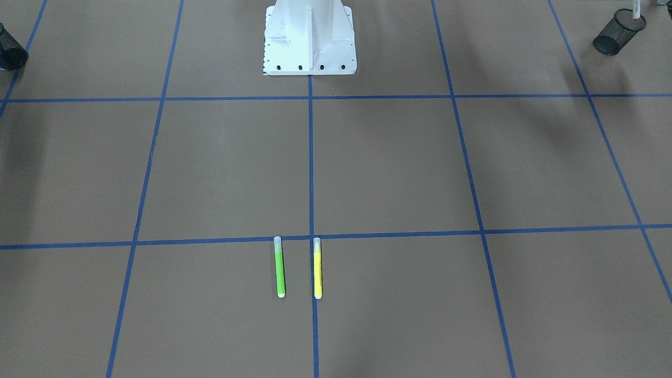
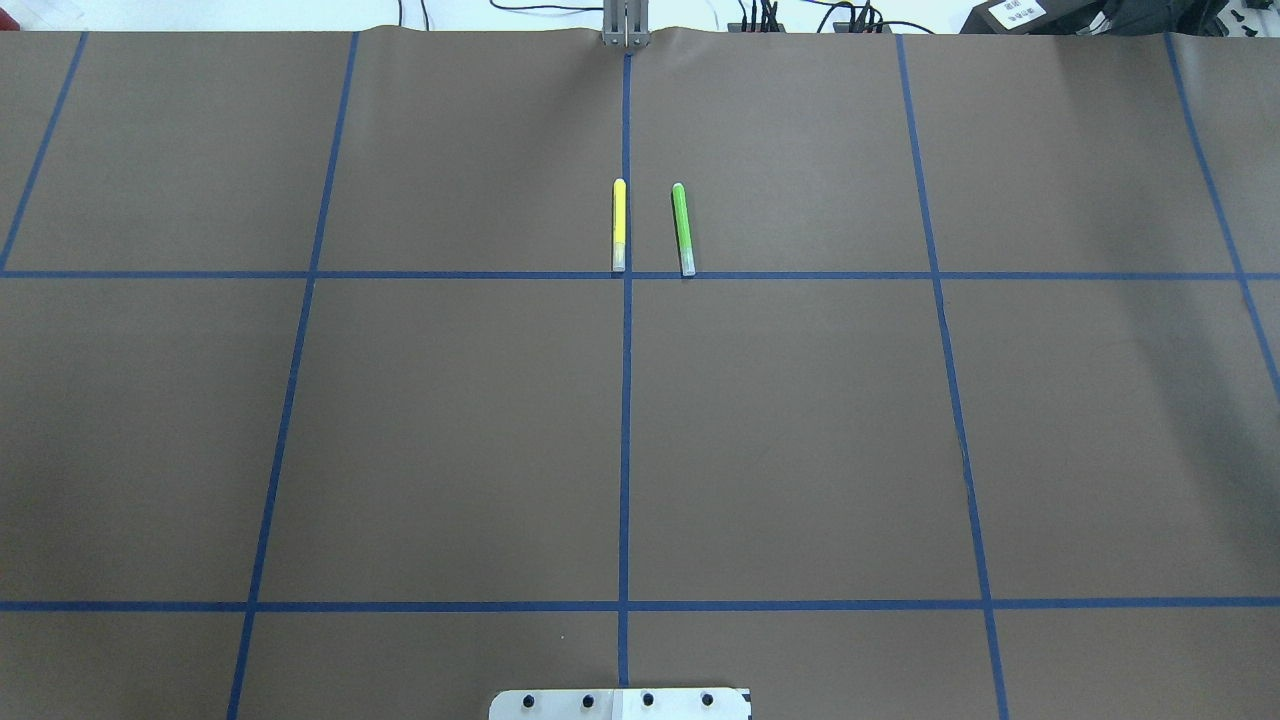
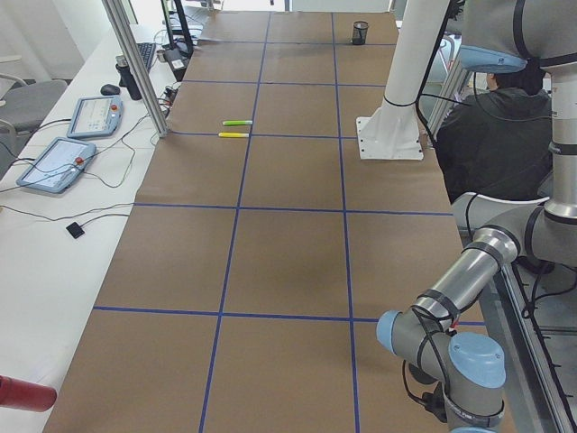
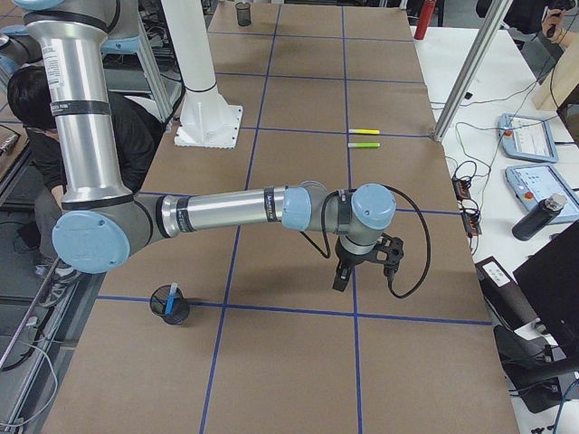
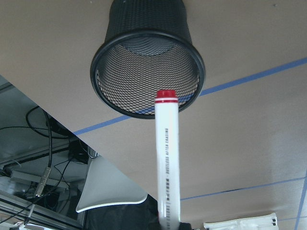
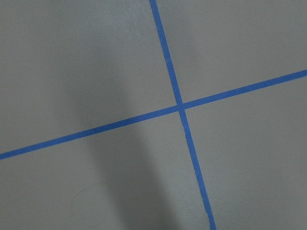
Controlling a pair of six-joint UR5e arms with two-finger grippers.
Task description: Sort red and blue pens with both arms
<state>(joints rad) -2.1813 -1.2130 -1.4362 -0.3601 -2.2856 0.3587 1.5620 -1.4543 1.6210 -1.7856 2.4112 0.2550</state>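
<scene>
Red-capped marker — held by left end effector — above mesh cup; right end effector: wide open.

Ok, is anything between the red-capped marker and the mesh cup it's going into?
Nothing visible. In the left wrist view the red-capped marker points, red end first, at the open mouth of the mesh cup, and the cup looks empty inside.

The table cover looked like matt brown paper, smooth. The cup was black wire mesh — the marker glossy white plastic.
</scene>
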